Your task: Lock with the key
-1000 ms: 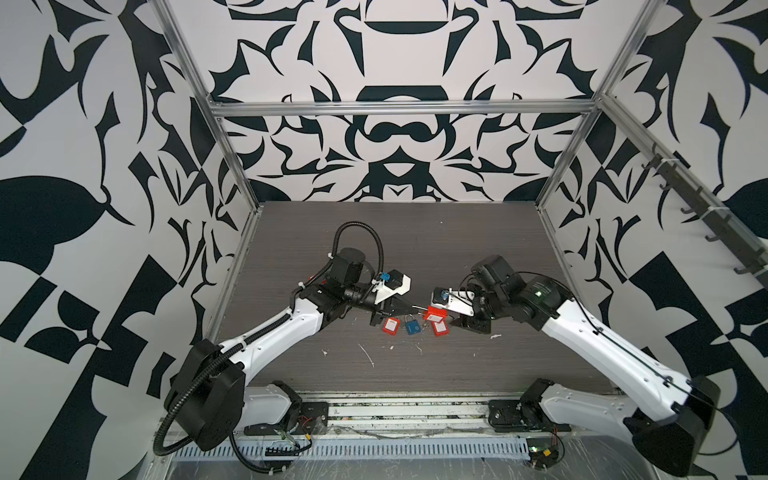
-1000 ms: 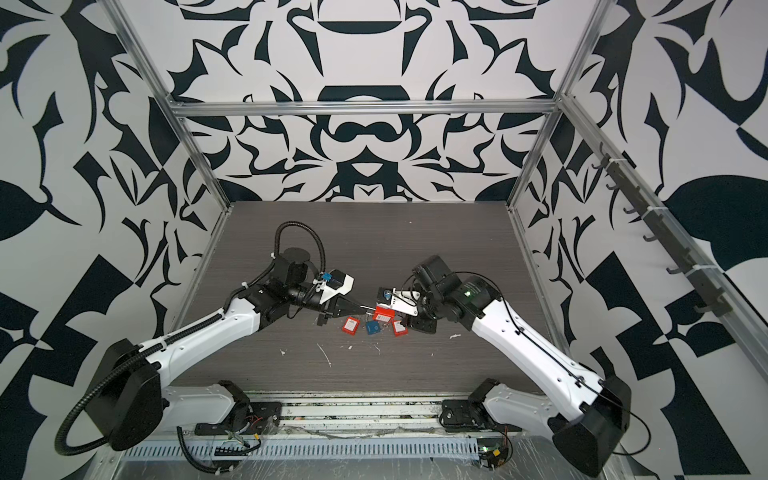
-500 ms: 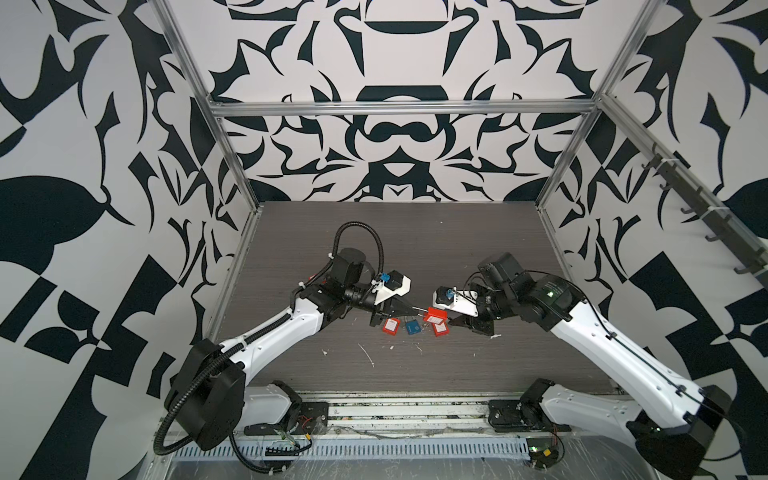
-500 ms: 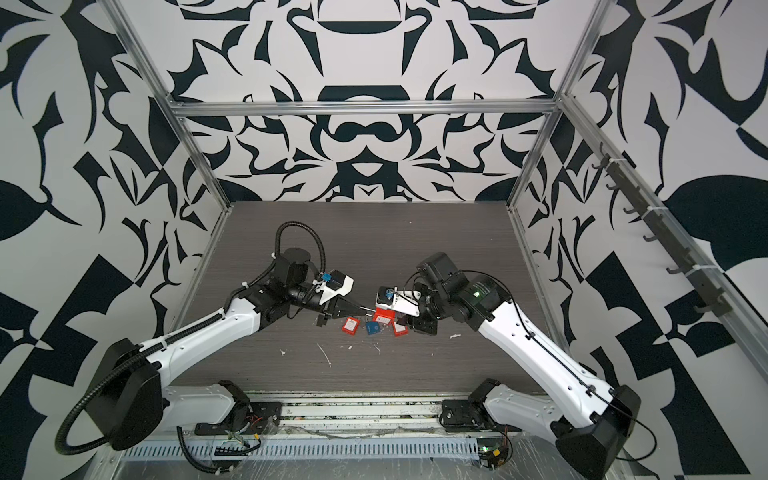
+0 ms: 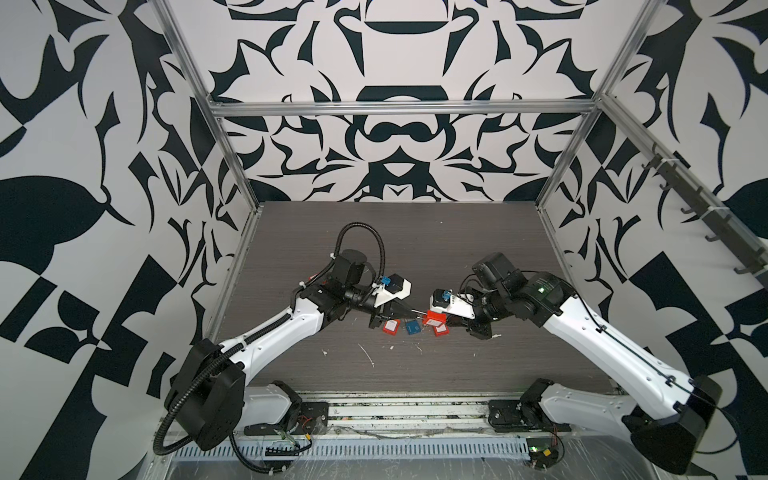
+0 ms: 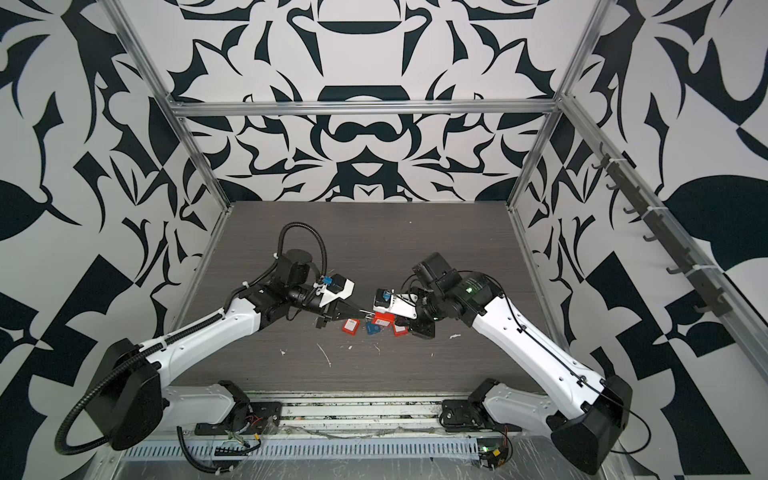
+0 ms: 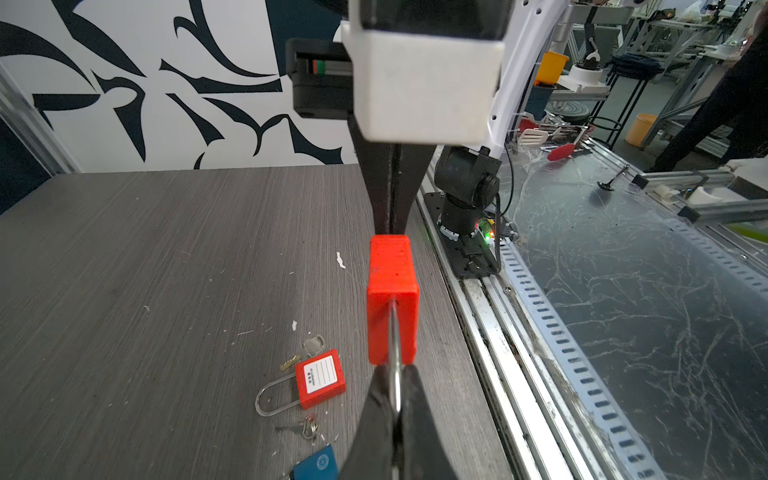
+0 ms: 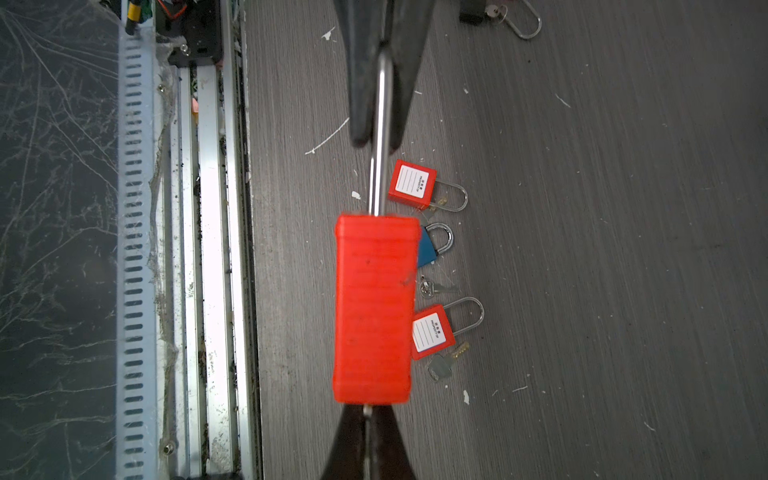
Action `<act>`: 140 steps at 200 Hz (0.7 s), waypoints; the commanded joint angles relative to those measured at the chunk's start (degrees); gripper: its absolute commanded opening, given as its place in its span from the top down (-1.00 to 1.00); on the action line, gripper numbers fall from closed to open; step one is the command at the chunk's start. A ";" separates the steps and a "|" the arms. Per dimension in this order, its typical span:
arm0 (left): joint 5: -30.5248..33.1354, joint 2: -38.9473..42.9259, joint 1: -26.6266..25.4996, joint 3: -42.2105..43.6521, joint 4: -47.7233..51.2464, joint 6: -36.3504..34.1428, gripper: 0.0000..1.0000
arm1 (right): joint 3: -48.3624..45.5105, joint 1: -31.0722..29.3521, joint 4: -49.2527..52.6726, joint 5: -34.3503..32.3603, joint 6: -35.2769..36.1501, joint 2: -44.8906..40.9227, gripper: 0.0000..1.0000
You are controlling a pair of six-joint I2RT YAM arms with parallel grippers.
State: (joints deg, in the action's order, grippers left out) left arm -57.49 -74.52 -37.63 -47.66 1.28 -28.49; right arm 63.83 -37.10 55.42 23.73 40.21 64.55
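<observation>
Enclosing everything are black-and-white patterned walls (image 5: pixel 395 137) on an aluminium frame (image 5: pixel 399 109), with a dark grey wood-grain table (image 5: pixel 415 241) as the floor of the cell. A slotted cable duct (image 5: pixel 349 449) runs along the table's 6 o'clock edge.

Both arms meet just past the table's centre, toward 5 o'clock. The left gripper (image 5: pixel 409 309) reaches in from 9 o'clock and the right gripper (image 5: pixel 451 322) from 3 o'clock.

Between them hangs the red padlock (image 5: pixel 434 319), lifted clear of the table and lying on its side. Its body is a bright red block with faint ribbing along its flank in the right wrist view (image 8: pixel 374 307). A long silver shackle (image 8: pixel 376 187) runs out of one end. The left gripper's jaws are clenched on that shackle, seen edge-on in the left wrist view (image 7: pixel 395 332). At the opposite end the right gripper's jaws are pinched tight on a small metal stub, the key (image 8: pixel 366 410), in the lock's base.

On the table at about 7, 6 and 5 o'clock of the held lock lie a small red padlock (image 5: pixel 390 327) with a white label, a blue padlock (image 5: pixel 412 327) and a second labelled red padlock (image 5: pixel 440 329). Loose keys (image 8: pixel 434 287) rest beside them, and white flecks (image 5: pixel 365 355) dot the surface toward 6 o'clock.
</observation>
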 commanded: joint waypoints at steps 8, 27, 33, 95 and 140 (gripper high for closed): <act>-1.80 0.82 1.28 -1.93 4.04 -1.77 1.00 | -0.69 0.27 1.48 -2.62 1.45 -1.02 1.00; -2.21 1.04 2.88 -1.16 5.17 -2.32 1.00 | -0.77 0.72 3.10 -1.74 1.96 -0.83 1.00; -2.41 1.05 3.27 -1.01 5.73 -2.56 1.00 | -0.74 0.96 3.58 -1.37 2.19 -0.83 1.00; -1.34 6.35 5.00 1.64 10.58 -5.16 1.00 | -3.15 5.32 3.43 0.51 4.21 -2.27 1.00; 0.04 6.89 6.62 0.16 16.72 -9.39 1.00 | -3.45 6.79 4.28 -0.46 5.06 -1.27 1.00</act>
State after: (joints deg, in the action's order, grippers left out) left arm -57.08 -68.40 -31.79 -46.57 11.75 -33.78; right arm 60.31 -30.81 57.54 24.58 43.97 63.46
